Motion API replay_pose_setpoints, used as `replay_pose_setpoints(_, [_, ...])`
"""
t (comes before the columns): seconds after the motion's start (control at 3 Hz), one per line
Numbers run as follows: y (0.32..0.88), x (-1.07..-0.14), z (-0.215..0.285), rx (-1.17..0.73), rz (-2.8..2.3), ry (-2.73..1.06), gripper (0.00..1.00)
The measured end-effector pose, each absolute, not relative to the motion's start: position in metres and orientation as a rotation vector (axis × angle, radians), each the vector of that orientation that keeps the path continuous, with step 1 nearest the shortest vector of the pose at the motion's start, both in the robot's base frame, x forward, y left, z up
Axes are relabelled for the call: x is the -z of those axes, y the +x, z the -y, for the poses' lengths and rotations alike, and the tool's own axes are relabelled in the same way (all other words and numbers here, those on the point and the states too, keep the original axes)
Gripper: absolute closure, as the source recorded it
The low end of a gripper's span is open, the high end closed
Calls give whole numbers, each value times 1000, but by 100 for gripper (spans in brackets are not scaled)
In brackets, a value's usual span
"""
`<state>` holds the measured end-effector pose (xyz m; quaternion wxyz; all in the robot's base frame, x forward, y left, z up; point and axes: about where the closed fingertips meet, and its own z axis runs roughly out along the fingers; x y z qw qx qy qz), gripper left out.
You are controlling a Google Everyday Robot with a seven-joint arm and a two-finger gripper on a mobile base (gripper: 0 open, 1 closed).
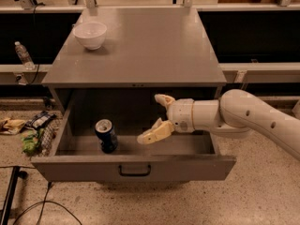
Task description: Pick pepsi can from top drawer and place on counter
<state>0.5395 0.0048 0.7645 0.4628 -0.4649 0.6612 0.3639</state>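
Observation:
The pepsi can (107, 135) stands upright in the left part of the open top drawer (136, 166). My gripper (155, 118) is open and empty, inside the drawer's opening, a short way right of the can and pointing left toward it. One cream finger (153, 133) reaches low toward the can, the other (164, 100) sits higher near the drawer's back. The white arm comes in from the right. The grey counter (145, 46) lies above the drawer.
A white bowl (90, 34) sits on the counter's back left. A clear water bottle (22, 55) stands on a ledge at the left. Snack packets (33, 130) lie on the floor left of the drawer. Cables (28, 205) run across the floor at lower left.

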Motion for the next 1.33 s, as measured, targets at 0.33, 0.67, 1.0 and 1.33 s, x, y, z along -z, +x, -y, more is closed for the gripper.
replay_pose_setpoints(0.33, [557, -745, -36, -901, -1628, -1151, 0])
replay_pose_setpoints(0.67, [567, -731, -59, -908, -1628, -1190, 0])
replay_pose_setpoints(1.0, [574, -720, -85, -925, -1618, -1226, 0])
replay_pose_setpoints(1.33, [576, -707, -114, -932, -1603, -1259, 0])
